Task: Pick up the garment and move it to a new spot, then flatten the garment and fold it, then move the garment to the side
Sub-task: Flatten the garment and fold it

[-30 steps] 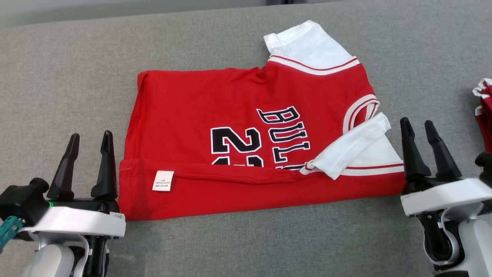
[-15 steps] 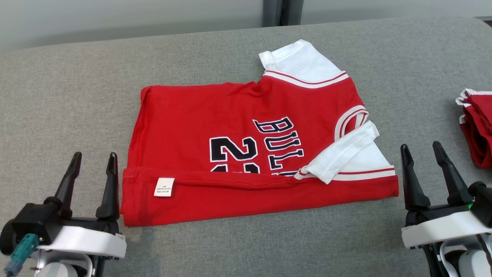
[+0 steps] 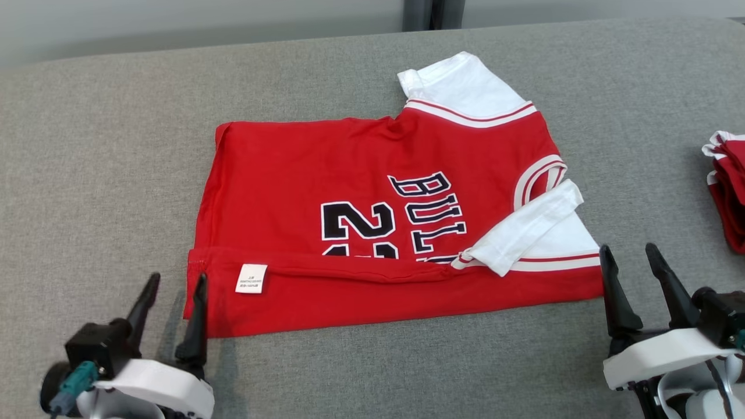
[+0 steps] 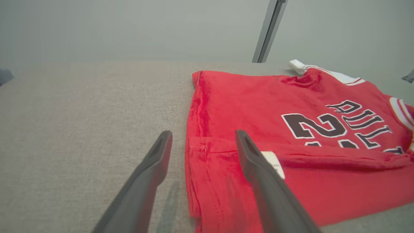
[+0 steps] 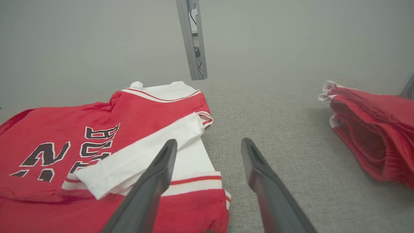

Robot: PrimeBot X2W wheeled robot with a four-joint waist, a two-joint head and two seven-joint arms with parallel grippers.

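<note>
Garment (image 3: 326, 169) between left gripper (image 3: 178, 277) and right gripper (image 3: 627, 248), possibly touching left

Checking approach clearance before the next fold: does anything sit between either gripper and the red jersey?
Nothing visible does. The open left gripper and open right gripper sit at the near corners of the jersey, over bare grey surface. The folded red pile lies off to the right.

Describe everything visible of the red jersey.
The red jersey looks like soft knit, with white sleeves, red-and-white trim and black lettering outlined in white. It lies flat on the grey cloth surface, its near long edge folded up over the print, a white label showing on that flap, and the near sleeve folded inward. The open left gripper and right gripper flank its near corners; neither grips it.
</note>
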